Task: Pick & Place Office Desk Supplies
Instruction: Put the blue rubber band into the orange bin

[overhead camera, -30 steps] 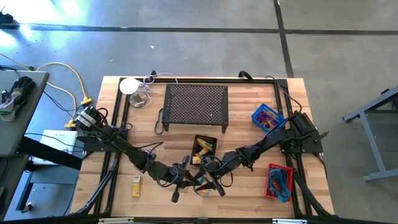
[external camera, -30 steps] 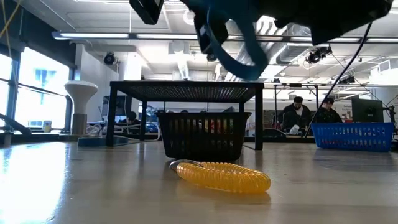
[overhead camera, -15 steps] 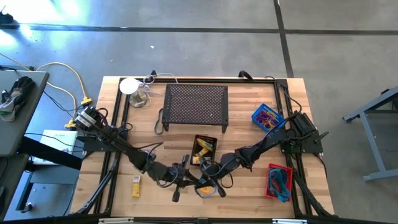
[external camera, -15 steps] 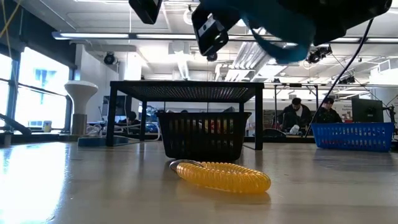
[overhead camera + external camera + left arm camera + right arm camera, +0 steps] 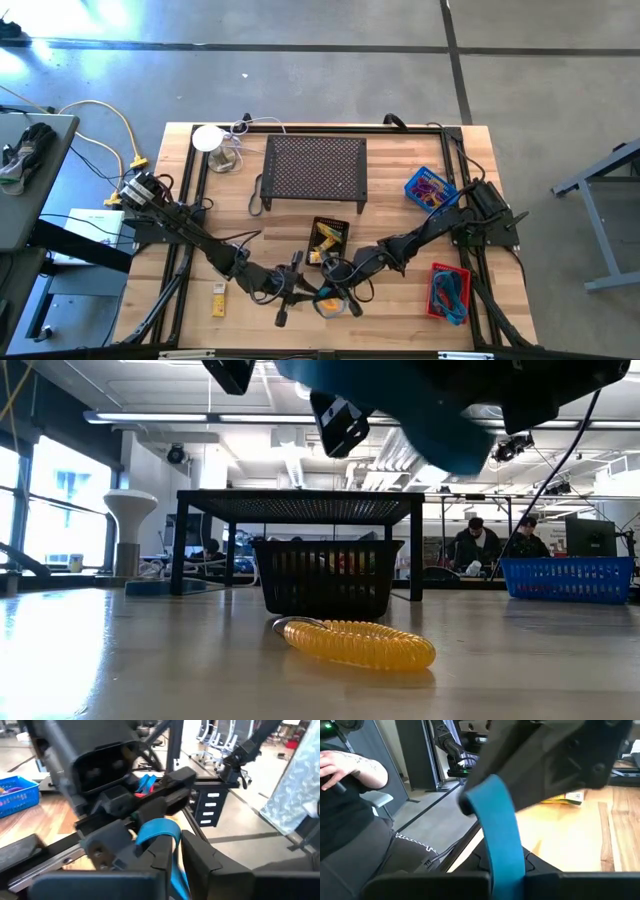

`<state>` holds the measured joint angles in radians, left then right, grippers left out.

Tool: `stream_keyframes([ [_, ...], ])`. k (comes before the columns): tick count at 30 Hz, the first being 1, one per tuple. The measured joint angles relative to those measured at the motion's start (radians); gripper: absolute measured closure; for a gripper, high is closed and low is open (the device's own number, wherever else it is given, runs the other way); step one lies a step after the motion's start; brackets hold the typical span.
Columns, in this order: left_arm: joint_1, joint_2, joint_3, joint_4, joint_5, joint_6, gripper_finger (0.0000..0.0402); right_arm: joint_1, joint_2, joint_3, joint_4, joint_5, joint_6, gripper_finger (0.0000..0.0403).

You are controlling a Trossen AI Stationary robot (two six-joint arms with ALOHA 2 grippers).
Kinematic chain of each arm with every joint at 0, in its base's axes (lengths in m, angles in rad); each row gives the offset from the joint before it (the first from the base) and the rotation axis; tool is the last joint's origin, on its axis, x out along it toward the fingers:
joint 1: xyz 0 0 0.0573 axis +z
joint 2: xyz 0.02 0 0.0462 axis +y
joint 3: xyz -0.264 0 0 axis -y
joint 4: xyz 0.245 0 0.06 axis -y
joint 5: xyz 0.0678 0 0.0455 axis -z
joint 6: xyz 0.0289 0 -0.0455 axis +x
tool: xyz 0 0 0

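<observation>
A wide blue rubber band (image 5: 156,829) (image 5: 495,815) hangs in the air between my two grippers, above the table's near middle. My left gripper (image 5: 303,290) (image 5: 176,847) comes from the table's left and is starting to open on the band. My right gripper (image 5: 337,293) (image 5: 506,866) comes from the right, faces the left one and is shut on the band. A yellow coil (image 5: 355,643) lies on the table below them. A yellow packet (image 5: 218,298) lies near the front left. My left gripper has the blue band between its two fingers (image 5: 165,857), with a strip of it (image 5: 175,870) running down through the narrow gap. The fingers point level toward the table's right. The band is clear of the table. My right gripper pinches the flat blue strip (image 5: 509,854) between its two fingers, about level, from the table's right. From there the strip rises and curves over to the left gripper. It is lifted clear of the table.
A black perforated stand (image 5: 315,168) stands at the far middle. In front of it is a black basket (image 5: 328,240) with yellow items. A blue basket (image 5: 430,188) and a red basket (image 5: 449,290) stand at the right, a white lamp (image 5: 210,140) at the far left. A seated person (image 5: 350,795) is beyond the table.
My right gripper has shut on the blue band. In the low view the band hung as a loop below my left gripper a second ago. Now it is drawn across toward my right gripper. Both arms have kept their places.
</observation>
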<state>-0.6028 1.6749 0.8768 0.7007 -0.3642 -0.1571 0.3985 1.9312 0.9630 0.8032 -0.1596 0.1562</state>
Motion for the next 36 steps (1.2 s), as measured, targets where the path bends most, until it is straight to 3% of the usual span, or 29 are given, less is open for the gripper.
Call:
stream_keyframes([
  [7,-0.026,0.002,0.000,-0.008,-0.006,0.080,0.0294,0.001,-0.013,0.000,-0.088,0.024,0.039,0.0400],
  [11,-0.037,0.002,0.000,-0.006,-0.009,0.090,0.0260,0.021,-0.091,0.001,-0.256,0.076,0.056,0.0400],
  [16,-0.051,0.000,0.001,-0.028,0.003,0.086,0.0246,0.093,-0.245,-0.002,-0.559,0.136,0.116,0.0400],
  [19,-0.058,0.000,0.001,-0.041,0.002,0.077,0.0246,0.145,-0.341,-0.001,-0.714,0.122,0.237,0.0400],
  [24,-0.065,0.000,0.001,-0.045,0.026,0.038,0.0245,0.229,-0.444,-0.001,-0.927,0.001,0.471,0.0400],
  [36,-0.053,0.000,0.001,-0.046,0.066,0.079,0.0245,0.333,-0.580,-0.001,-1.173,-0.088,1.071,0.0400],
])
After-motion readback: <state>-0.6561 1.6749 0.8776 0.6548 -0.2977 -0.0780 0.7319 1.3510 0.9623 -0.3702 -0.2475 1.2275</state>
